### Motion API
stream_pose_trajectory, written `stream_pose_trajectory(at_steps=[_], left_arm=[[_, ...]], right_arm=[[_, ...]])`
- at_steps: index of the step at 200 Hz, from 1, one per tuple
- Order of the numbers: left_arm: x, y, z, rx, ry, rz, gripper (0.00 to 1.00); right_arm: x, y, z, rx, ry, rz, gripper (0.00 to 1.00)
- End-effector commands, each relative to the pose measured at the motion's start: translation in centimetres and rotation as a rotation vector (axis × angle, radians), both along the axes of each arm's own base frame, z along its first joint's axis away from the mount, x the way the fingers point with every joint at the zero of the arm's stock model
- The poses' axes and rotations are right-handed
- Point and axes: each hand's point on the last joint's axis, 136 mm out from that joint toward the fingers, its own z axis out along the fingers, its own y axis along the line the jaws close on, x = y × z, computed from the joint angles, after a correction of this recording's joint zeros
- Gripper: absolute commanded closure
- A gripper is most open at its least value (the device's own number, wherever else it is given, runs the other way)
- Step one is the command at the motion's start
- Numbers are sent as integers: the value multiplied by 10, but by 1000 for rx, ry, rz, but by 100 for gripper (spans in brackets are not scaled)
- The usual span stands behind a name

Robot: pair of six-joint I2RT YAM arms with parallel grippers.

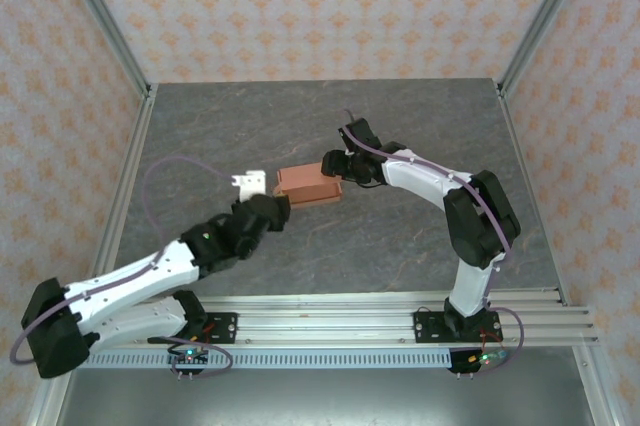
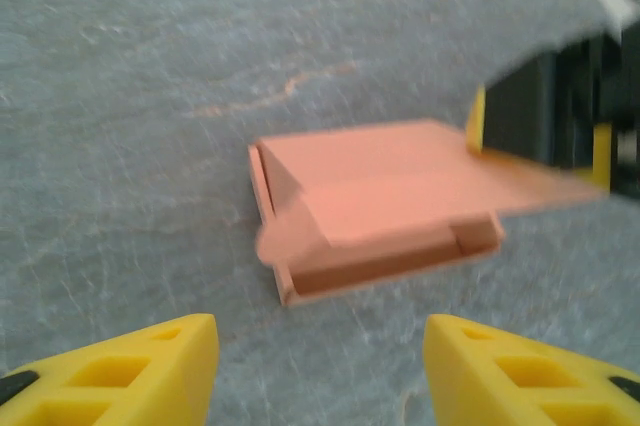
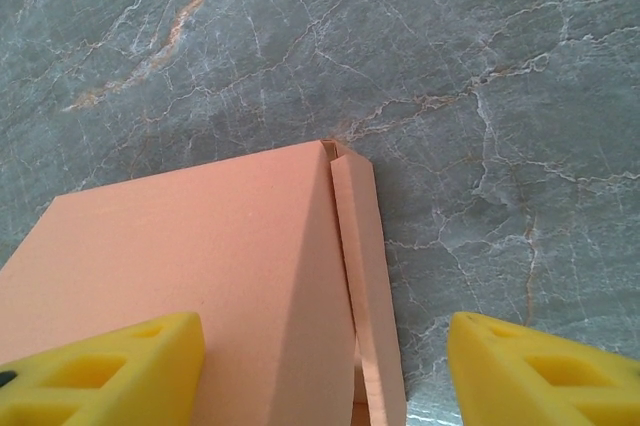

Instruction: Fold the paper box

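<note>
Paper box (image 1: pixel 308 186) at centre of desk (image 1: pixel 400 116), open room toward every edge. Left jaws wide, short of it; right jaws wide, astride its side wall. Flap's far end blurred.

Left arm (image 1: pixel 140 276) and right arm (image 1: pixel 425 178) had white link shells, black joint housings and black bases bolted onto the aluminium rail (image 1: pixel 330 324). A thin purple cable (image 1: pixel 165 171) looped along each arm above the rail. Left gripper's fingers (image 2: pixel 150 366) and right gripper's fingers (image 3: pixel 110 366) were yellow with rectangular cut-outs.

Even light; paper box (image 2: pixel 380 196) blurred in left wrist view.
</note>
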Motion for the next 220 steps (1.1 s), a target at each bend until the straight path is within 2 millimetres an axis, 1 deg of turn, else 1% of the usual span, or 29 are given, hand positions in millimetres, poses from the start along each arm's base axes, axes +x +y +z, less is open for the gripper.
stream_pose_trajectory(at_steps=[1, 17, 32, 52, 68, 100, 114, 137, 166, 190, 210, 220], left_arm=[[5, 3, -13, -49, 160, -63, 43], [28, 7, -13, -92, 182, -29, 42], [51, 6, -20, -147, 211, -18, 42], [75, 4, -38, -153, 267, 5, 42], [83, 3, -58, -124, 308, 15, 42], [84, -1, -98, -108, 388, 9, 45], [82, -2, -110, -109, 408, 9, 47], [78, 0, -124, -101, 430, 15, 47], [77, 2, -137, -87, 447, 24, 48], [77, 3, -144, -81, 452, 31, 49], [78, 3, -143, -86, 446, 32, 49], [78, 3, -140, -90, 439, 30, 49]], right_arm=[[-6, -5, -9, -43, -5, 11, 35], [-7, -5, -12, -48, -2, 16, 35], [-8, -6, -15, -54, -1, 20, 35], [-10, -7, -18, -60, -1, 26, 36], [-10, -8, -22, -71, 1, 30, 36], [-11, -6, -36, -84, 18, 63, 36], [-12, -5, -39, -89, 21, 77, 36], [-12, -7, -43, -107, 14, 91, 37], [-11, -6, -50, -127, 16, 115, 38], [-10, -5, -56, -142, 26, 127, 39], [-10, -7, -61, -161, 37, 130, 40], [-9, -7, -61, -164, 38, 131, 41]])
